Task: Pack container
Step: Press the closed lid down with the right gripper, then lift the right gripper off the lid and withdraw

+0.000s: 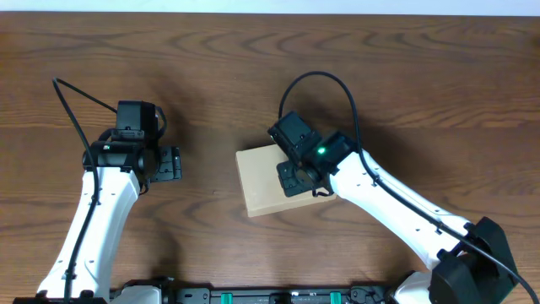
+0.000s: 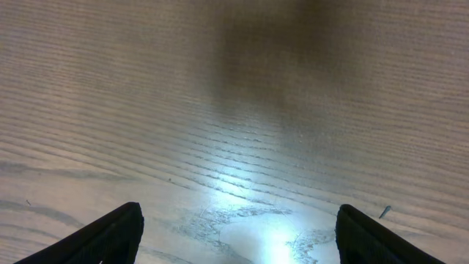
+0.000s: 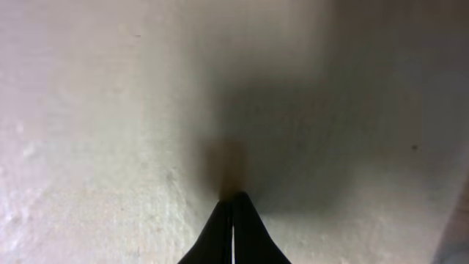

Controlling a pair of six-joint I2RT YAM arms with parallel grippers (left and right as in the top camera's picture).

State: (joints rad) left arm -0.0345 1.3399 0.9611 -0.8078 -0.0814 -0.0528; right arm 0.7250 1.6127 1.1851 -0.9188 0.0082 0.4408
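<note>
The left end effector point(image 1: 171, 163) hangs over bare brown wood-grain worktop point(image 1: 396, 59), its fingers point(image 2: 110, 235) spread wide with nothing between them. Open wood separates it from the small rectangular tan cardboard box point(image 1: 260, 181), which lies near the worktop's middle, well clear of every edge. The right end effector point(image 1: 297, 176) is over the box's right part, fingers point(image 3: 220, 231) pressed together and empty. Whether they touch the cardboard cannot be told.

The left end effector point(image 2: 238, 220) points down, with its two fingers point(image 2: 110, 236) spread wide apart. The right end effector point(image 3: 234, 204) also points down, with both fingers pressed together and the tips touching.
</note>
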